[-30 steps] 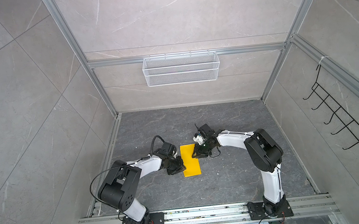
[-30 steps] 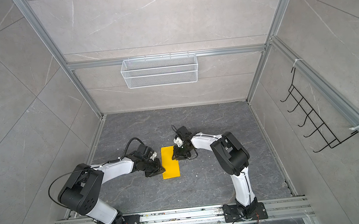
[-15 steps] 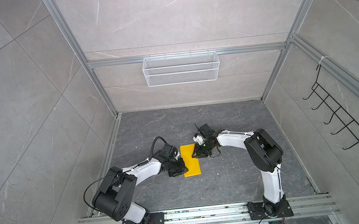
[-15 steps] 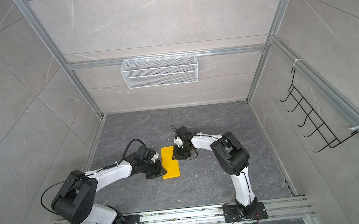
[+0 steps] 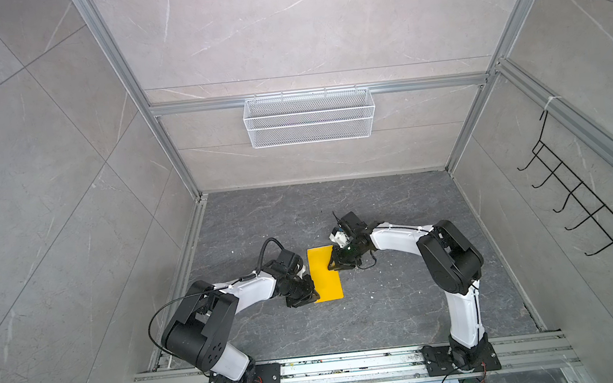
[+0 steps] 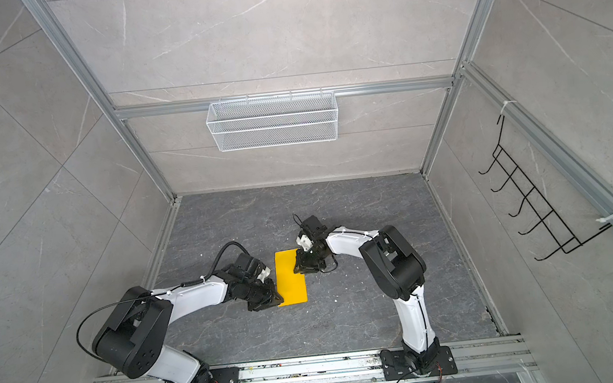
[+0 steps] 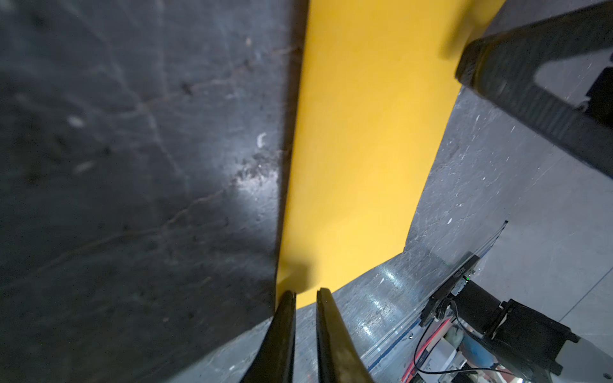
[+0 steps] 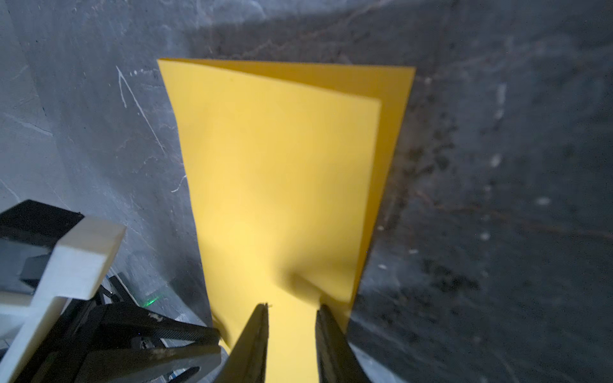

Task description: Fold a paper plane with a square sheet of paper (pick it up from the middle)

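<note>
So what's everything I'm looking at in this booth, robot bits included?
bright yellow paper sheet: one, yellow, lying folded in half on the tabletop between the grippers
white wire mesh basket: one, white, hung on the back wall
black wire hook rack: one, black, on the right wall
dark grey stone-look tabletop: one, dark grey, under everything
pale grey wall panels: several, grey, on three sides
left arm and right arm: two, white and black, mounted at the front
left gripper: one, black, jaws narrowly apart, at the paper's near left corner
right gripper: one, black, jaws apart, on the paper's right edge
</note>
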`<state>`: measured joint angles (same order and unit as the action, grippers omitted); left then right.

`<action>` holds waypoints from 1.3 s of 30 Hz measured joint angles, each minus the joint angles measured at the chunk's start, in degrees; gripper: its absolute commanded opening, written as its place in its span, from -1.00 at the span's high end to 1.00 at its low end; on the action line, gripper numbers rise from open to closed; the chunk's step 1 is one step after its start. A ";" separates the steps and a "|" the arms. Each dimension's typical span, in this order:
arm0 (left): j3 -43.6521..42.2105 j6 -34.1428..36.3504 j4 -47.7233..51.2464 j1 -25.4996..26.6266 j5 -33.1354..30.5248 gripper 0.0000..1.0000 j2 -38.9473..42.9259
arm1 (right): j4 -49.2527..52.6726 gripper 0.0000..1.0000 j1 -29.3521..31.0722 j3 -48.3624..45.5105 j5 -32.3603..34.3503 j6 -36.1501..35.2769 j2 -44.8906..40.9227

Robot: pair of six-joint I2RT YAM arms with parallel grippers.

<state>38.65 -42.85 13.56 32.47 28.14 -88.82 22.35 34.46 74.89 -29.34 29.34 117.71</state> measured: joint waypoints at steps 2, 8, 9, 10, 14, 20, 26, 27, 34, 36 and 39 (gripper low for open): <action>0.00 1.05 1.05 -0.37 -0.02 0.63 0.42 | 0.13 0.39 0.04 0.07 0.15 -0.68 -0.02; 0.31 3.61 5.07 -3.93 -0.57 0.61 4.09 | 2.12 0.39 0.44 1.55 0.81 -5.64 -0.02; 0.74 3.72 5.07 -4.98 -0.57 0.61 4.63 | 2.60 0.39 0.57 1.90 1.01 -6.78 0.04; 1.29 3.82 4.90 -5.81 -0.55 0.61 4.85 | 3.34 0.39 0.68 2.56 1.22 -7.72 0.31; 5.90 3.93 3.58 -7.85 -0.55 0.61 3.65 | 6.51 0.39 0.79 5.88 2.21 -11.91 1.81; 13.05 4.68 -1.05 -7.87 -0.17 0.61 -3.21 | 11.21 0.39 1.01 10.99 4.81 -18.34 3.98; 16.57 6.45 -2.08 -7.87 0.94 0.64 -10.43 | 13.88 0.38 0.98 16.31 6.75 -23.93 6.73; 16.92 6.78 -2.08 -7.93 0.96 0.65 -11.15 | 13.92 0.38 0.98 16.85 6.75 -24.65 7.08; 17.94 8.59 -2.03 -9.11 0.94 0.69 -14.08 | 14.47 0.36 0.94 19.23 6.73 -27.30 7.98; 17.92 8.79 -2.03 -9.44 0.92 0.69 -14.62 | 14.10 0.36 0.94 19.17 6.47 -27.17 7.89; 17.66 8.92 -1.77 -9.68 0.63 0.69 -14.95 | 12.85 0.34 0.94 17.44 6.43 -25.42 6.19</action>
<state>56.31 -33.93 11.79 22.79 28.77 -103.77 35.20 35.40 92.33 -22.92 3.92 123.90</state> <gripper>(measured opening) 0.156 0.326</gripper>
